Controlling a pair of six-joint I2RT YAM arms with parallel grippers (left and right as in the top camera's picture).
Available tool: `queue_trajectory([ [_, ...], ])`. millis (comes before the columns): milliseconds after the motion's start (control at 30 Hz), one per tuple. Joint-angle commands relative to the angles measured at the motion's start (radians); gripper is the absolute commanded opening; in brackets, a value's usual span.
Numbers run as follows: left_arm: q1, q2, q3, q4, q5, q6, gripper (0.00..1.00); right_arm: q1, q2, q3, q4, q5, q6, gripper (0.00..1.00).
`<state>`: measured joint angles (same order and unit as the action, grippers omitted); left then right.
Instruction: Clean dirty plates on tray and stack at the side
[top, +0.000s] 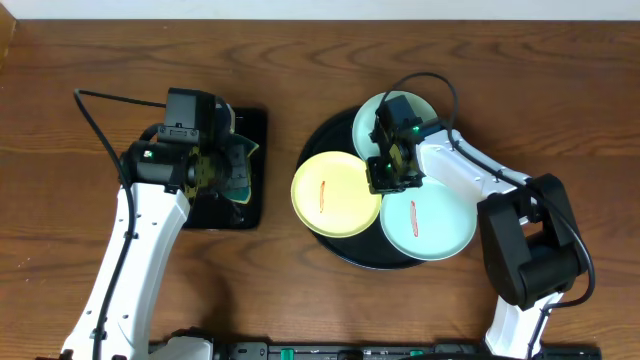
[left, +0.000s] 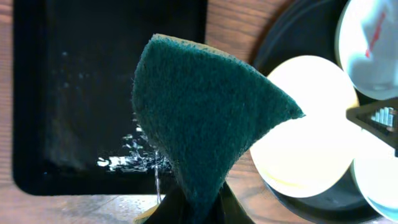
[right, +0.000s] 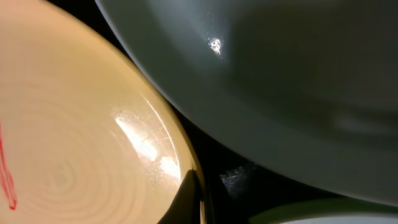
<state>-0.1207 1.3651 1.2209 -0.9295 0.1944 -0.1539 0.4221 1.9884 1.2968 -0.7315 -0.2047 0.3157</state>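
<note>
Three plates lie on the round black tray (top: 326, 134): a yellow plate (top: 335, 195) with a red streak at the left, a mint plate (top: 368, 122) at the back, and a mint plate (top: 430, 225) with a red streak at the front right. My right gripper (top: 390, 178) is at the yellow plate's right rim, where the three plates meet. In the right wrist view one finger (right: 199, 199) lies against the rim of the yellow plate (right: 74, 124); the other finger is lost in the dark. My left gripper (left: 189, 211) is shut on a green sponge (left: 205, 112) above the rectangular black tray (left: 81, 93).
The rectangular tray (top: 255, 125) sits to the left of the round tray, wet, with bare wood between them. In the left wrist view the yellow plate (left: 311, 143) and the round tray (left: 292, 37) lie to the right of the sponge.
</note>
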Motion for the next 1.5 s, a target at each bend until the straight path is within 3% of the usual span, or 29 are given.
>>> queue_trajectory([
  [0,-0.007,-0.005,0.023,0.011,0.082,-0.005,0.07,-0.013,0.005,0.005,-0.006,0.211,0.124,0.01],
  [133,-0.034,-0.001,0.023,0.019,0.083,-0.037,0.07,-0.010,0.005,0.005,-0.010,0.234,0.159,0.01],
  [300,-0.138,0.058,0.019,0.055,0.082,-0.067,0.07,0.005,0.005,0.005,-0.013,0.234,0.077,0.01],
  [667,-0.317,0.369,0.019,0.248,0.096,-0.293,0.07,0.005,0.005,0.005,-0.024,0.230,0.071,0.01],
  [833,-0.369,0.501,0.019,0.417,0.146,-0.297,0.07,0.005,0.005,0.005,-0.028,0.229,0.072,0.01],
  [1000,-0.382,0.604,0.019,0.461,0.145,-0.297,0.08,0.005,0.005,0.005,-0.029,0.225,0.072,0.01],
  [1067,-0.378,0.645,0.019,0.435,0.104,-0.296,0.07,0.005,0.005,0.005,-0.032,0.222,0.072,0.01],
  [1233,-0.374,0.641,0.022,0.254,-0.397,-0.296,0.07,0.005,0.005,0.005,-0.042,0.222,0.072,0.01],
  [1300,-0.374,0.638,0.023,0.230,-0.492,-0.295,0.07,0.005,0.005,0.005,-0.047,0.223,0.072,0.01],
  [1367,-0.374,0.638,0.023,0.239,-0.518,-0.286,0.07,0.005,0.005,0.005,-0.047,0.223,0.071,0.01],
  [1467,-0.375,0.640,0.022,0.288,-0.384,-0.286,0.07,0.005,0.005,0.005,-0.047,0.223,0.071,0.01],
])
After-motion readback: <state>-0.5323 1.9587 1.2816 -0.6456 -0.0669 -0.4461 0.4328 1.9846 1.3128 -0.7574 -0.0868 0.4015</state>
